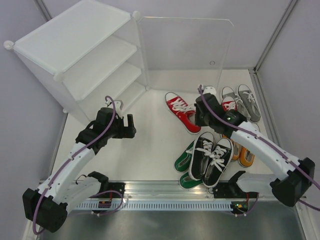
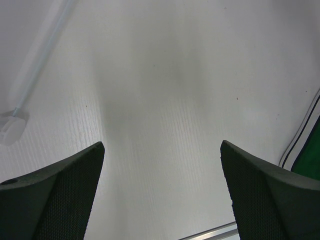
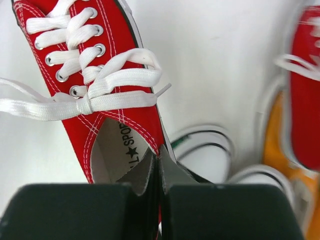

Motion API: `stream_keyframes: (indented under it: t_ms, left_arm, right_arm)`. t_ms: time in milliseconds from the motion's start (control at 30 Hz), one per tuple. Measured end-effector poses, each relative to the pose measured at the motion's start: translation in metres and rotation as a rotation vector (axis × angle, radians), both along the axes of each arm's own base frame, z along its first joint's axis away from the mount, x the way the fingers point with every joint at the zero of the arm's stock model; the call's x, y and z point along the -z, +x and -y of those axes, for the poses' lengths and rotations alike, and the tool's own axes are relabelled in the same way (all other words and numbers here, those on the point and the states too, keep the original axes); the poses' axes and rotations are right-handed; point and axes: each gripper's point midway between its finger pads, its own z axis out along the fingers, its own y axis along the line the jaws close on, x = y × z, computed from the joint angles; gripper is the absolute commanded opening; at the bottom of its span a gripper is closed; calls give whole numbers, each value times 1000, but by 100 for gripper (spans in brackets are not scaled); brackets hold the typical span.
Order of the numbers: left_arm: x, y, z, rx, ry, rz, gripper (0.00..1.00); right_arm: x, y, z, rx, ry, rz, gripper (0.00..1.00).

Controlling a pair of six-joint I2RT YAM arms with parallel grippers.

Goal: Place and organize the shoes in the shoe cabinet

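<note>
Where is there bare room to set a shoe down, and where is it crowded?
Free: the table strip between the cabinet, the left gripper and the red shoe; also the bare shelves. Crowded: the right side, where the grey pair, black pair, green shoes and orange shoes bunch round the right gripper.

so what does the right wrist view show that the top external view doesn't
Only the right wrist view shows the right pincer shut on the side rim of a red shoe, with lettering printed inside it. Only the top external view shows the shoe cabinet, its clear door standing open, the left pincer open over the table, and the black pair and grey pair. Both show that red shoe, a second red shoe, an orange shoe and the white table.
</note>
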Motion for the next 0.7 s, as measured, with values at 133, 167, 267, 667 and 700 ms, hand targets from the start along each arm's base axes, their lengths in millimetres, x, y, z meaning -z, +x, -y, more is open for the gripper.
stream_keyframes:
  t_ms: [133, 167, 267, 667, 700]
  left_arm:
    - [0, 0, 0, -1, 1, 1, 100]
    - [0, 0, 0, -2, 1, 0, 100]
    - [1, 0, 0, -2, 2, -2, 99]
    - [17, -8, 24, 86, 21, -67, 99]
    - [20, -10, 29, 101, 24, -80, 99]
  right_arm:
    - [33, 11, -68, -147, 20, -32, 0]
    - [43, 15, -82, -174, 28, -43, 0]
    - [76, 33, -114, -215, 49, -57, 1]
    - [147, 62, -159, -239, 69, -49, 61]
    - [140, 63, -158, -234, 71, -36, 67]
